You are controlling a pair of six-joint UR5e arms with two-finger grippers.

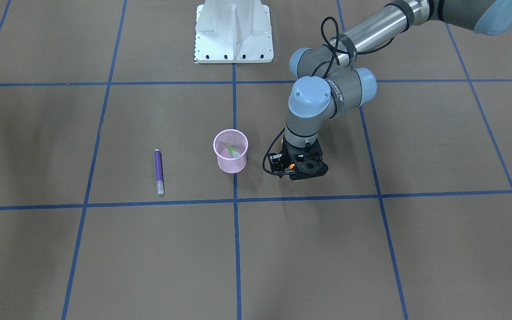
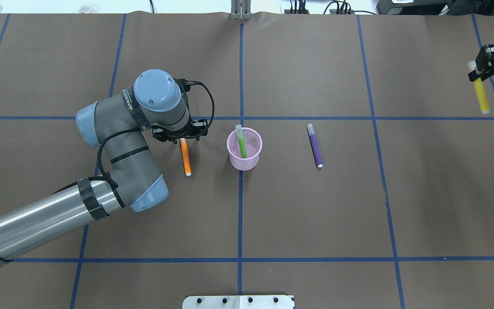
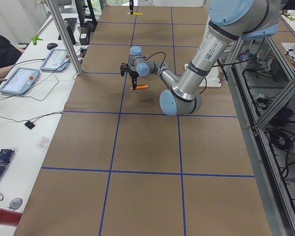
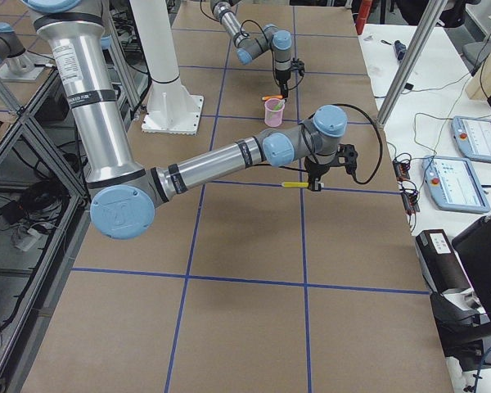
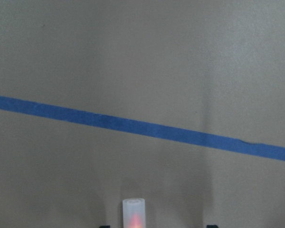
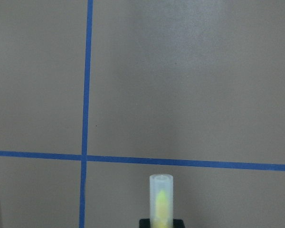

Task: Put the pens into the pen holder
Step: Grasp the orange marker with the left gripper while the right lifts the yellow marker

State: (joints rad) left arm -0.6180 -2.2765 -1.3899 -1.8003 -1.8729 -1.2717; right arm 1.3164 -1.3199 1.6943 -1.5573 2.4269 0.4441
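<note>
We have left gripper (image 2: 181,136) closing on the orange pen (image 2: 185,159) just beside the pen holder (image 2: 251,163), right gripper (image 2: 483,71) clamped on the yellow pen (image 2: 481,96) well apart, 1 green pen (image 2: 241,143) inside, purple pen (image 2: 315,146) lying loose; likely light, stiff, slick, so we'd pinch mid-barrel.
</note>
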